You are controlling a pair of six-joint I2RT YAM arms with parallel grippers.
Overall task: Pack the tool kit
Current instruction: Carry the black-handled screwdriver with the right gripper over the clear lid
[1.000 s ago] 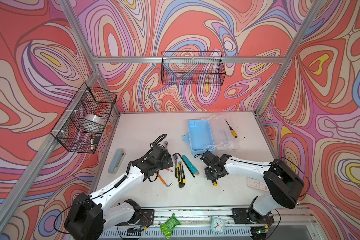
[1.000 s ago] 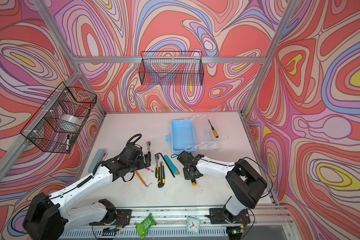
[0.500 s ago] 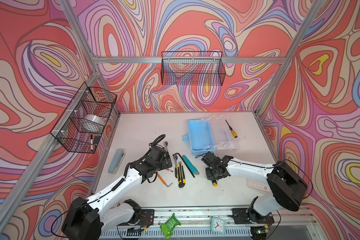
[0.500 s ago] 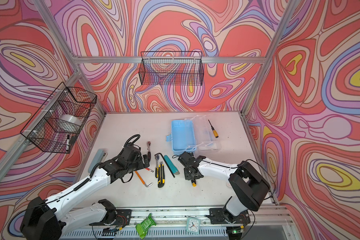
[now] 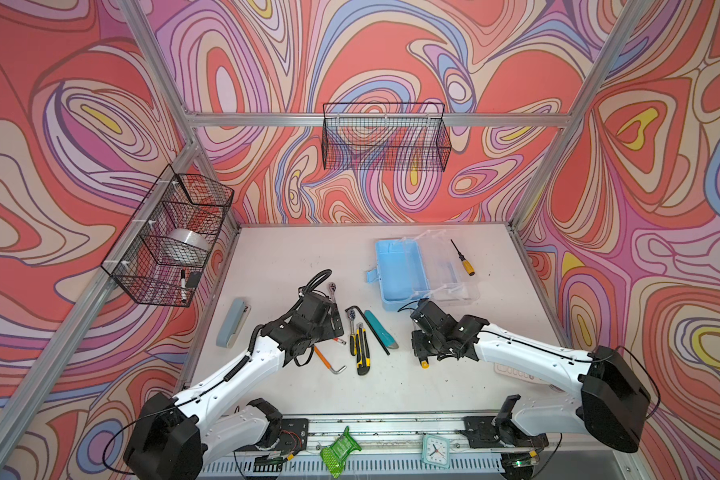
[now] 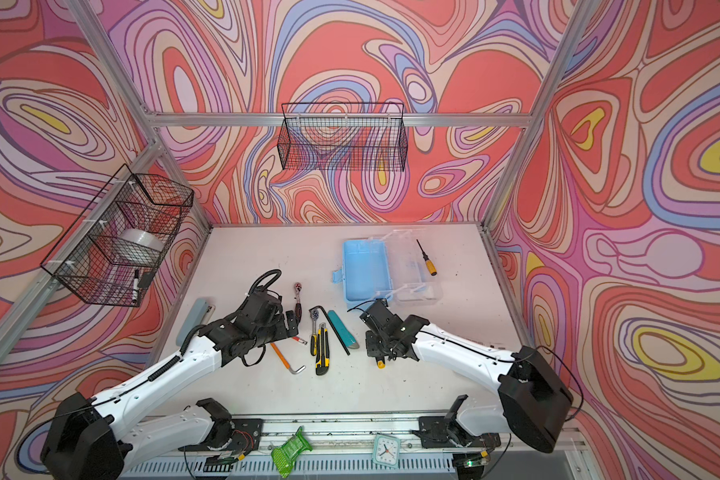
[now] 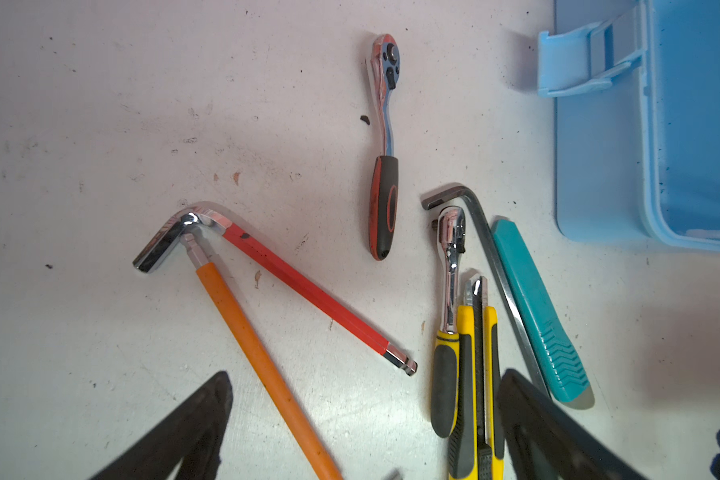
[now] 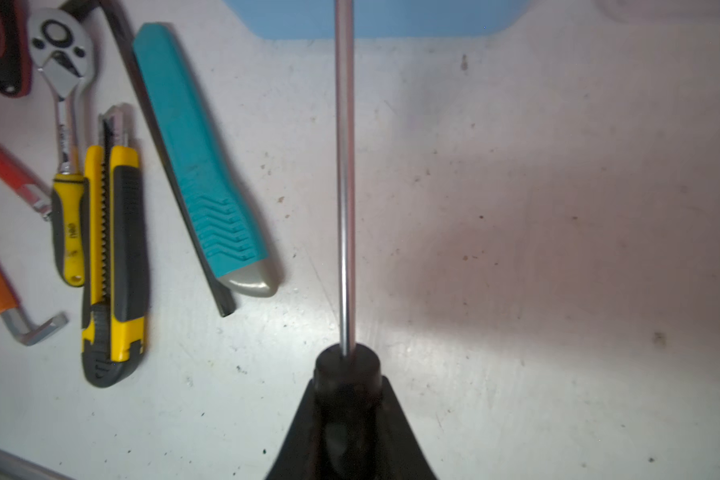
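While my right jaws keep pinching the screwdriver (image 8: 345,187), they have lifted it; the tool box (image 5: 400,270) just ahead still waits; left jaws spread.

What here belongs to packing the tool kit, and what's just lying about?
Job: light blue plastic box, clear plastic lid, yellow-handled screwdriver, steel-shafted screwdriver in right claw, red-gripped ratchet, yellow-gripped ratchet, yellow utility knife, teal utility knife, black hex key, orange hex key, red hex key.
Stray: grey-blue stapler, pink calculator.
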